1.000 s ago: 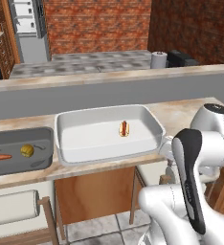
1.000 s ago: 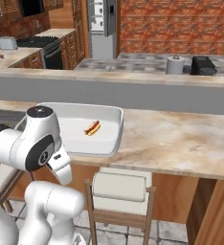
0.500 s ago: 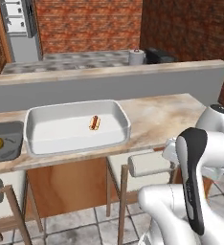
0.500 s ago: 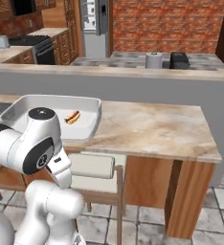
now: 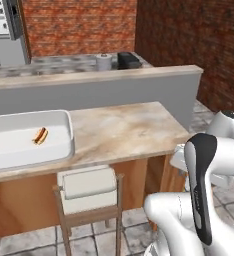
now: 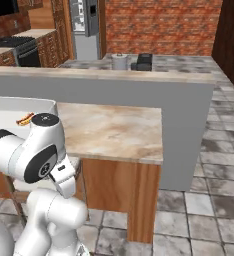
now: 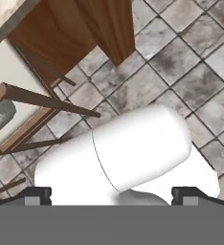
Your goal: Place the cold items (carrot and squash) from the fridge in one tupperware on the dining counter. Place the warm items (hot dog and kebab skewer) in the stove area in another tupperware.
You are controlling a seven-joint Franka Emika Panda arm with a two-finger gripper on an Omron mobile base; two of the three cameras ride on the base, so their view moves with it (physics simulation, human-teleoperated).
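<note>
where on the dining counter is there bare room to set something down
The marble counter is bare from the right rim of the white tupperware out to the counter's end, bordered behind by the grey raised ledge. The tupperware holds just the hot dog, so most of its floor is free. Below the edge, the stool crowds things.

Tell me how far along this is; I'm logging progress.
Done: the hot dog lies in the white tupperware on the counter. In hand: nothing; the gripper is open, pointing at the floor. Left: the kebab must join it; no carrot, squash or second tupperware shows here.
</note>
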